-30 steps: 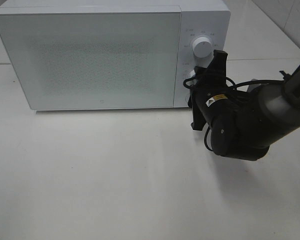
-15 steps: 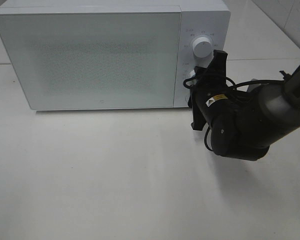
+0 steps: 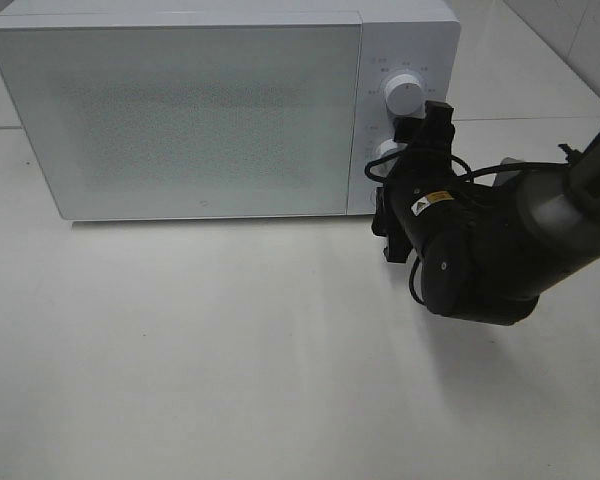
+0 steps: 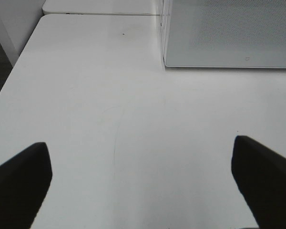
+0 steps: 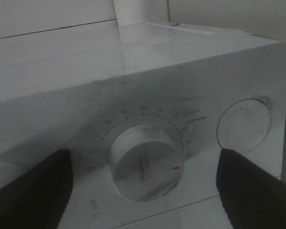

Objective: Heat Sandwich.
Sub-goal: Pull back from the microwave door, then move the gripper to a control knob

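Sandwich is nowhere to be seen in any view right now. The microwave point(image 3: 180, 120) sits at the far side of the table point(image 4: 133, 119) with its door shut, so my guess is it's inside, but the frosted door doesn't let you check.

What just changed: a second ago the right gripper point(image 5: 143, 188) was clamped on the lower dial point(image 3: 385, 153) on the control panel at the right end of the oven. Now its claw is released. In the wrist view the two fingers point(image 5: 31, 191) stand wide on either side of the dial, not touching it, and from above you can see more of the dial face than before. The arm itself has barely shifted and is right up against the panel. The upper dial point(image 3: 404, 95) looks untouched.

I read that as the dial-setting step being done, so heating should be under way or about to be. I can't read the setting off the tick marks.

Left gripper point(image 4: 143, 191) is also spread open, holding nothing, hanging over bare table near the oven's left corner.
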Robot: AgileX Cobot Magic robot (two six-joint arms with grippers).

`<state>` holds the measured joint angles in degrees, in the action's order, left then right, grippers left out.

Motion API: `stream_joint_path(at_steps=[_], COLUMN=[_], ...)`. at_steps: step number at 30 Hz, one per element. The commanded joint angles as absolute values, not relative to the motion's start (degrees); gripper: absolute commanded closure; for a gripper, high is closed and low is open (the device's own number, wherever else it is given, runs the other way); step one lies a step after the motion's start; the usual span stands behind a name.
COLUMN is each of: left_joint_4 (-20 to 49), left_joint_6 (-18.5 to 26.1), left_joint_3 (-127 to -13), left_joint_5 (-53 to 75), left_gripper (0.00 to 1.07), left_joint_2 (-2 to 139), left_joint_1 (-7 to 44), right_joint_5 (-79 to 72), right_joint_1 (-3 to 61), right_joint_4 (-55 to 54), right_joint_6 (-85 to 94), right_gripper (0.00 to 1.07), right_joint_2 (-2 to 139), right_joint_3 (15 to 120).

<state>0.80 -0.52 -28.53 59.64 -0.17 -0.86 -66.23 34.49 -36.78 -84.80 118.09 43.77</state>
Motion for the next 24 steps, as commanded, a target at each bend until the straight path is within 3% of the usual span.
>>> stream_joint_path(at_steps=[1,5,12,24], left_joint_4=[0.86,0.86,0.86,0.86], left_joint_6=[-0.69,-0.69,-0.69,-0.69], left_joint_3=[-28.36,-28.36,-28.36,-28.36], left_joint_5=[59.36,59.36,59.36,59.36], left_gripper=[0.10,0.10,0.10,0.10], left_joint_2=[-1.72,-1.72,-1.72,-1.72], left_joint_1=[-0.69,-0.69,-0.69,-0.69], right_joint_5=[-71.10,-71.10,-69.73,-67.15], right_joint_1=[33.92,33.92,34.03,34.03], right_joint_4=[-35.18,-34.61,-30.94,-26.93], right_joint_6=[-83.54,-83.54,-83.59,-83.59], right_gripper=[0.26,0.32,0.32,0.32], right_joint_2=[117.34,117.34,117.00,109.84], right_joint_3=[44.98,44.69,43.89,33.12])
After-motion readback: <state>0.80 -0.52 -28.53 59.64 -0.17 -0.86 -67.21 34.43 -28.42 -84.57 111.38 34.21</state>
